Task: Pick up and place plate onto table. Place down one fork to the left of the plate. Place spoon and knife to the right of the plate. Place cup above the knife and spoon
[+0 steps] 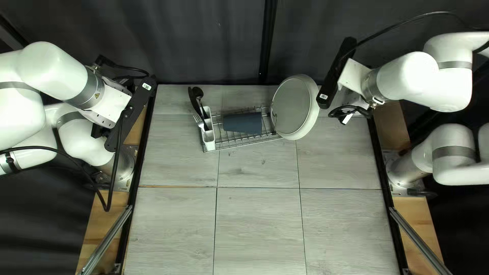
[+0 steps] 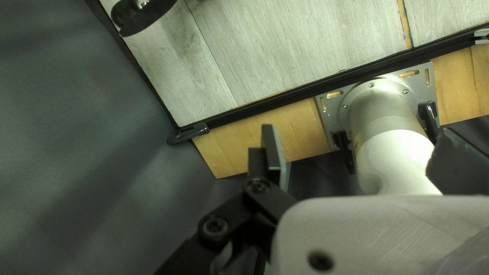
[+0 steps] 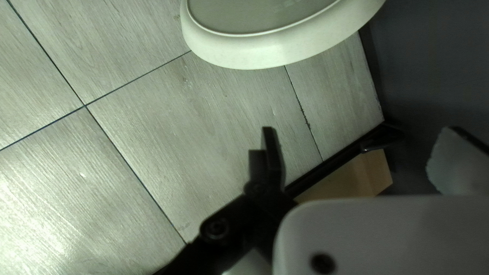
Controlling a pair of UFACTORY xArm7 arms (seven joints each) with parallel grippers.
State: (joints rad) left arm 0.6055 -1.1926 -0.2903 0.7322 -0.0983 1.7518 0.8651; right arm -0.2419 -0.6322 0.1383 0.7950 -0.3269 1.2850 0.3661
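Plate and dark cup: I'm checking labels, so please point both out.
Plate (image 1: 293, 106): top left view, on its flat middle.
Dark cup (image 1: 241, 122): top left view, on its side wall.

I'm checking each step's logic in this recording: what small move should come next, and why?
Probably ease the open right gripper toward the rim of the plate: the plate stands tilted at the end of the wire rack, ahead of that gripper, and the task names it first.

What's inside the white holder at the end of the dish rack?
Black utensils and a silvery fork poke out of the white holder. Its walls hide their lower ends and anything smaller inside.
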